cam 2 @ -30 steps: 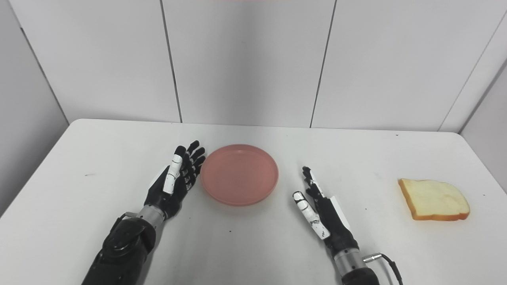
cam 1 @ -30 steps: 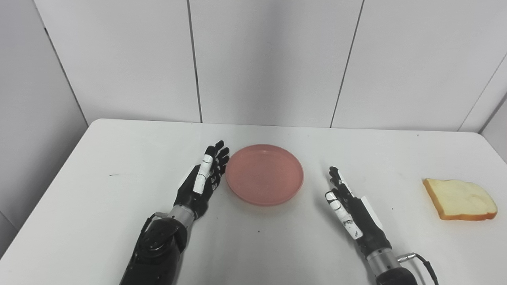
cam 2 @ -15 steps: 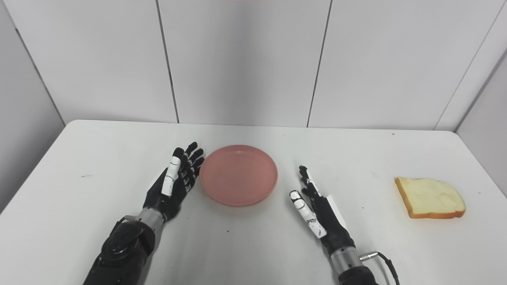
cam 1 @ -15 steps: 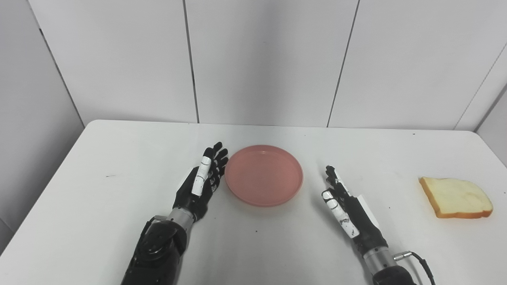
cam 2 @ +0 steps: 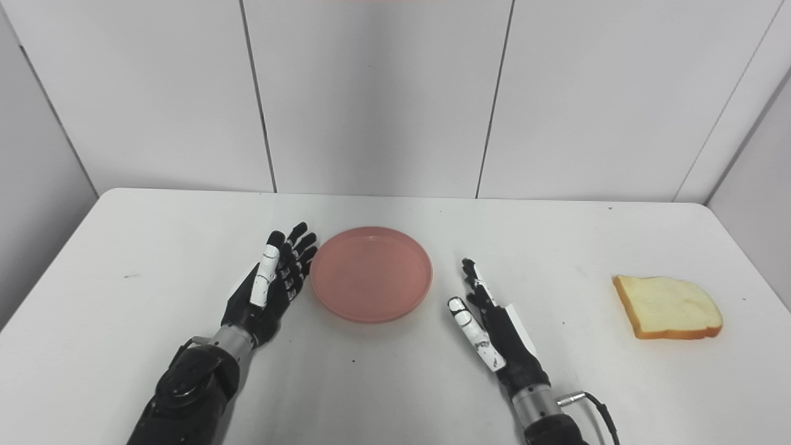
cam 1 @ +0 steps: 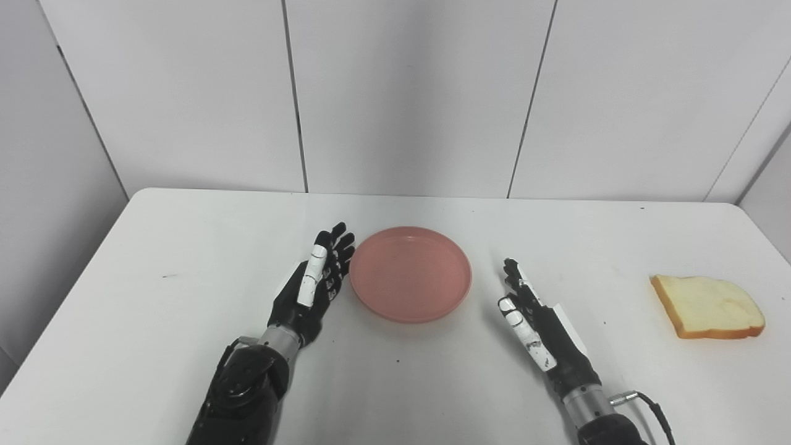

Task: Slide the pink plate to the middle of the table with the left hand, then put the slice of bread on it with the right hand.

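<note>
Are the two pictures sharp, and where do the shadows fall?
Left eye view: sharp, evenly lit, soft shadow under the round pink plate near edge. Right eye view: equally sharp, faint shadow under the slice of white bread; no glare on the white table.

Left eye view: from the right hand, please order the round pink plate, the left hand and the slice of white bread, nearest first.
1. Round pink plate, just left of the right hand.
2. Slice of white bread, far right on the table.
3. Left hand, beyond the plate's left rim.
</note>
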Robot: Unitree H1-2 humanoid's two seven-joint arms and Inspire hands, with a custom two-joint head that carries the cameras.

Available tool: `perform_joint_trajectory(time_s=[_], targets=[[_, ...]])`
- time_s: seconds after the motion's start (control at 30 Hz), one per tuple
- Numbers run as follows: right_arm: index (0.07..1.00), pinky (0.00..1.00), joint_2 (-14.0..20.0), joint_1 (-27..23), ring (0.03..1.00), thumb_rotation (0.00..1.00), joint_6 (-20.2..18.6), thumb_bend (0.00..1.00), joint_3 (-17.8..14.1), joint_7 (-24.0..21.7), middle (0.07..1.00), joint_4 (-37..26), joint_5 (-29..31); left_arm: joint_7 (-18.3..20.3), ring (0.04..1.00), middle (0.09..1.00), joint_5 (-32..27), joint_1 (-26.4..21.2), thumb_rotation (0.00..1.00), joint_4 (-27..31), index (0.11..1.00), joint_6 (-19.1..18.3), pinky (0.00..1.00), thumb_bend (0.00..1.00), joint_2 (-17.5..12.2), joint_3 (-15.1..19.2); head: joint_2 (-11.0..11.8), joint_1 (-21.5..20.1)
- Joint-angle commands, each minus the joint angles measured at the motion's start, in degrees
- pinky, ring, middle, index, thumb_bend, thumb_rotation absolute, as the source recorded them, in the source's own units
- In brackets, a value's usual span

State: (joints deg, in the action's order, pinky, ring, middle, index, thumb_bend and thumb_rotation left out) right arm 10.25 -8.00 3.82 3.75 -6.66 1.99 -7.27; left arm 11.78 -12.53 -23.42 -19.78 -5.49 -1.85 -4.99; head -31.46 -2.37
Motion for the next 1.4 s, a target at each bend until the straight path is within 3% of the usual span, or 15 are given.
perform_joint_trajectory(time_s=[0.0, 0.27, 0.3, 0.47, 0.5, 0.67, 0.73, 0.83, 0.93, 1.07, 1.13, 1.17, 1.27, 1.3, 1.37], targets=[[1.0, 0.95, -0.8, 0.7, 0.987, 0.99, -1.0, 0.67, -0.2, 0.5, 1.0, -0.7, 0.5, 2.4, 1.0, 1.0, 0.6, 1.4, 0.96, -1.8, 1.0, -4.5, 1.0, 0.8, 0.6, -1.8, 0.1, -0.8], [1.0, 0.96, -1.6, 0.9, 0.98, 1.0, -1.1, 0.67, -1.6, 1.1, 1.0, -3.9, 1.9, 2.2, 1.0, 1.0, 1.5, 2.2, 1.0, -0.5, 1.0, -5.0, 1.0, 0.79, -0.3, -2.7, 0.7, -3.1], [1.0, 0.96, -1.8, 0.5, 0.98, 1.0, -1.4, 0.67, -1.9, 1.5, 1.0, -5.4, 1.9, 2.4, 1.0, 1.0, 1.3, 2.4, 1.0, -0.7, 1.0, -4.5, 1.0, 0.79, -0.5, -2.6, 1.6, -5.7], [1.0, 0.99, -2.0, -1.0, 0.989, 0.98, -3.9, 0.68, -3.1, 1.8, 1.0, -10.8, 2.0, 2.5, 0.999, 1.0, 1.2, 2.8, 0.99, -1.0, 1.0, -2.7, 1.0, 0.82, -1.1, -2.2, 1.9, -6.8], [1.0, 0.99, -1.7, -1.7, 0.989, 0.98, -4.0, 0.68, -3.6, 2.1, 1.0, -12.2, 1.8, 2.9, 0.999, 1.0, 0.9, 2.8, 0.99, -1.1, 1.0, -2.6, 1.0, 0.82, -1.3, -2.1, 3.0, -10.0], [1.0, 0.96, 0.0, -4.4, 0.949, 0.97, -6.3, 0.72, -5.6, 2.0, 0.986, -17.1, 0.7, 3.6, 1.0, 1.0, 0.1, 3.5, 0.99, -1.1, 1.0, -2.7, 1.0, 0.81, -1.9, -1.0, 4.6, -15.2], [1.0, 0.95, 0.2, -4.8, 0.939, 0.97, -6.9, 0.73, -5.8, 1.8, 0.981, -17.7, 0.5, 4.0, 1.0, 1.0, 0.0, 3.5, 0.99, -1.2, 1.0, -2.6, 1.0, 0.8, -2.0, -0.8, 4.6, -15.2], [1.0, 0.92, 3.6, -7.8, 0.946, 0.88, -8.3, 0.71, -7.1, 0.0, 0.978, -19.6, 1.8, 5.0, 0.998, 0.999, -0.3, 3.4, 0.99, -2.9, 1.0, -1.5, 1.0, 0.84, -2.5, -0.1, 5.1, -18.8], [1.0, 0.89, 5.6, -9.5, 0.937, 0.87, -9.9, 0.72, -7.6, -0.3, 0.971, -20.9, 0.1, 5.9, 0.999, 0.998, -0.6, 3.2, 0.99, -4.1, 1.0, -0.7, 1.0, 0.84, -2.9, 0.3, 5.1, -19.5], [1.0, 0.85, 12.0, -12.9, 0.907, 0.89, -14.9, 0.74, -8.2, -2.2, 0.965, -23.7, -4.4, 6.5, 0.984, 0.986, -0.3, 3.0, 0.98, -5.8, 0.987, 0.7, 1.0, 0.86, -3.6, 0.6, 5.0, -22.4], [0.996, 0.86, 14.8, -14.6, 0.902, 0.79, -17.5, 0.79, -9.0, -3.8, 0.961, -24.4, -4.0, 7.2, 0.98, 0.981, -0.5, 2.7, 0.97, -6.8, 0.979, 1.2, 1.0, 0.88, -3.9, 0.8, 5.1, -23.2], [0.991, 0.87, 15.8, -15.2, 0.908, 0.69, -18.6, 0.84, -9.3, -4.6, 0.962, -24.5, -3.5, 7.6, 0.978, 0.978, -0.5, 2.6, 0.96, -7.2, 0.977, 1.3, 1.0, 0.89, -4.1, 0.9, 5.1, -23.2], [0.988, 0.87, 17.8, -16.2, 0.912, 0.59, -21.3, 0.86, -9.6, -6.0, 0.965, -25.1, -2.8, 8.4, 0.975, 0.975, -0.3, 2.2, 0.96, -8.6, 0.977, 2.4, 0.99, 0.91, -4.4, 1.2, 5.2, -23.9], [0.987, 0.87, 20.7, -17.3, 0.912, 0.58, -24.5, 0.86, -9.8, -8.5, 0.965, -25.2, -1.6, 9.0, 0.975, 0.975, -0.4, 1.9, 0.96, -9.6, 0.977, 2.8, 0.99, 0.91, -4.7, 1.3, 5.3, -25.0], [0.976, 0.91, 25.5, -18.8, 0.95, 0.45, -28.7, 0.92, -9.8, -12.3, 0.977, -25.1, -0.7, 10.0, 0.967, 0.969, -0.7, 1.5, 0.95, -11.1, 0.968, 3.5, 0.97, 0.92, -5.0, 1.8, 5.1, -25.5]])
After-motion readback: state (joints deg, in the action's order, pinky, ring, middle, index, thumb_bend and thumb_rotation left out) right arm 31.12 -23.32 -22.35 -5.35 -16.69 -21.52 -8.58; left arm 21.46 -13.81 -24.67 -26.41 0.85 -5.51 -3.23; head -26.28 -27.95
